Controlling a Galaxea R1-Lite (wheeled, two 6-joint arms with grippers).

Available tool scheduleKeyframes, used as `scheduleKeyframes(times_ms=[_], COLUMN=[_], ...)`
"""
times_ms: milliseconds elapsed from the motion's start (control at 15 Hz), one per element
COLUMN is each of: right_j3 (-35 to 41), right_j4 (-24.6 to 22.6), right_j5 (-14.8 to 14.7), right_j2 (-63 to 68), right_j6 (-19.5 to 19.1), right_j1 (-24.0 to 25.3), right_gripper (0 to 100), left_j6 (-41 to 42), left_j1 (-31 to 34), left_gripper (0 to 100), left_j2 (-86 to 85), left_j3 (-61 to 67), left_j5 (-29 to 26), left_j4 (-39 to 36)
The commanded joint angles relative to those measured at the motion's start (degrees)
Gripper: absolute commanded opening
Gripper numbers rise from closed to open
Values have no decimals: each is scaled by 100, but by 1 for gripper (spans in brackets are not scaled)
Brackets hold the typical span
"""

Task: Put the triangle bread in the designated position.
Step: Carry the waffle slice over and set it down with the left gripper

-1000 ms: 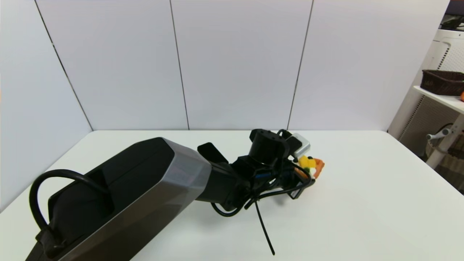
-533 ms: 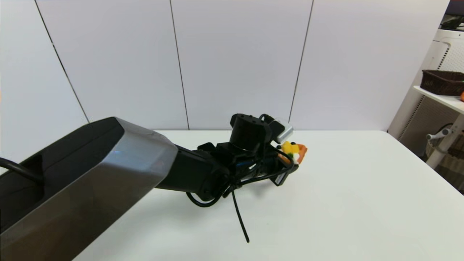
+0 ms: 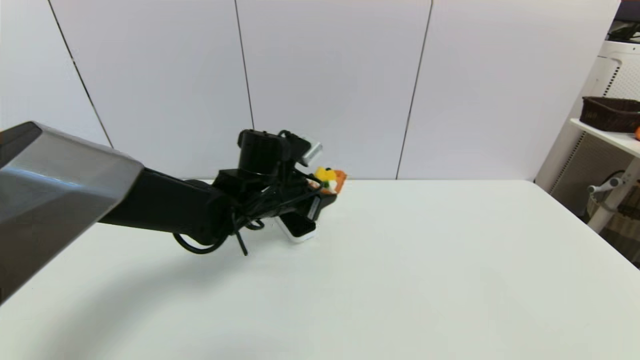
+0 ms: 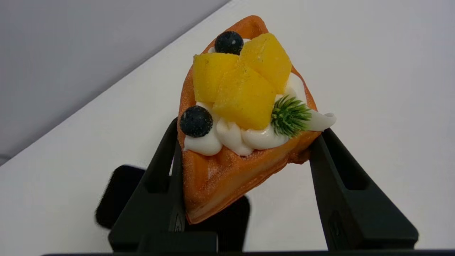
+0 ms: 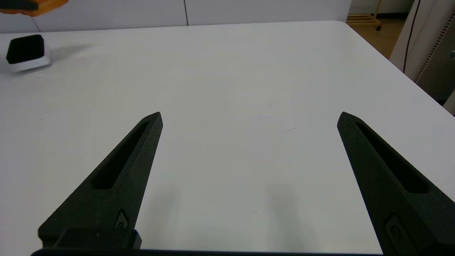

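Observation:
The triangle bread (image 3: pixel 332 180) is an orange-brown waffle wedge topped with yellow fruit chunks, white cream, dark berries and a green sprig. My left gripper (image 3: pixel 327 189) is shut on it and holds it in the air over the far left-centre of the table. In the left wrist view the two black fingers (image 4: pixel 161 167) press the wedge's (image 4: pixel 245 106) sides. The bread's edge (image 5: pixel 33 5) also shows far off in the right wrist view. My right gripper (image 5: pixel 250 115) stands open low over bare tabletop, out of the head view. Nothing on the white table marks the designated position.
A white rectangular block with a black top (image 3: pixel 298 227) lies on the table just below the left gripper, also seen as block (image 5: pixel 25 49). White wall panels stand behind the table (image 3: pixel 450 260). A shelf with a dark basket (image 3: pixel 610 112) stands off to the right.
The left arm has risen and swung left and toward the far edge with the bread in its grip. The black-topped block, hidden under the arm before, now shows.

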Motion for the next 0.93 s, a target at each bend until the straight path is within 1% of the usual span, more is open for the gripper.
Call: scheduleKeyframes(times_ms=[67, 267, 400, 600, 800, 933], right_j3=[0, 0, 0, 0, 0, 0], right_j4=[-6, 2, 2, -6, -6, -6], right_j5=[0, 0, 0, 0, 0, 0], right_j2=[7, 7, 7, 7, 7, 7], right_j6=[0, 18, 0, 18, 0, 0], right_j1=[1, 1, 1, 1, 1, 1], right_gripper=[100, 100, 100, 100, 100, 100], left_j6=[-43, -78, -298, -905, -1247, -1564], left_j1=[795, 1252, 1463, 1524, 1524, 1498], left_gripper=[0, 0, 0, 0, 0, 0], left_j2=[-525, -850, -964, -1026, -1035, -1026], left_j3=[686, 1178, 1582, 2039, 2356, 2611], left_j5=[175, 333, 553, 772, 1335, 1519], left_j4=[-49, -58, -76, -243, -524, -770])
